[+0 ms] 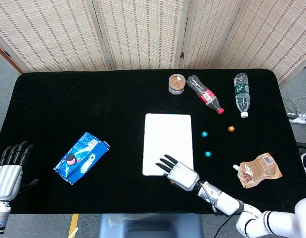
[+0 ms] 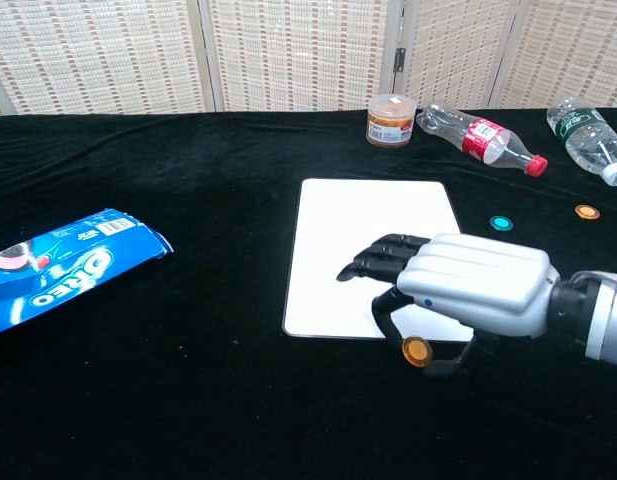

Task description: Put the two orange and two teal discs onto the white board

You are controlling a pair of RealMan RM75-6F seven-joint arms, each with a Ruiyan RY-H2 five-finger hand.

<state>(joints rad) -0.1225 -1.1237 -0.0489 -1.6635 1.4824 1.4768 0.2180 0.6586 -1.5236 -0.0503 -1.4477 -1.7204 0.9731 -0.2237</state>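
Observation:
The white board (image 1: pixel 167 139) (image 2: pixel 373 225) lies mid-table. My right hand (image 1: pixel 177 173) (image 2: pixel 458 290) hovers over its near edge and pinches an orange disc (image 2: pixel 417 350) between thumb and a finger, just off the board's front edge. In the head view this disc (image 1: pixel 171 182) barely peeks out from under the hand. The other orange disc (image 1: pixel 231 129) (image 2: pixel 587 211) lies on the black cloth to the right. Two teal discs (image 1: pixel 205 134) (image 1: pixel 208 154) sit right of the board; the chest view shows only one teal disc (image 2: pixel 501 223). My left hand (image 1: pixel 9 171) rests at the far left, empty, fingers spread.
A blue Oreo pack (image 1: pixel 81 157) (image 2: pixel 58 262) lies left of the board. Behind it stand a small jar (image 1: pixel 177 83), a lying cola bottle (image 1: pixel 206 94) and a water bottle (image 1: pixel 241 94). A brown pouch (image 1: pixel 259 171) lies near the right edge.

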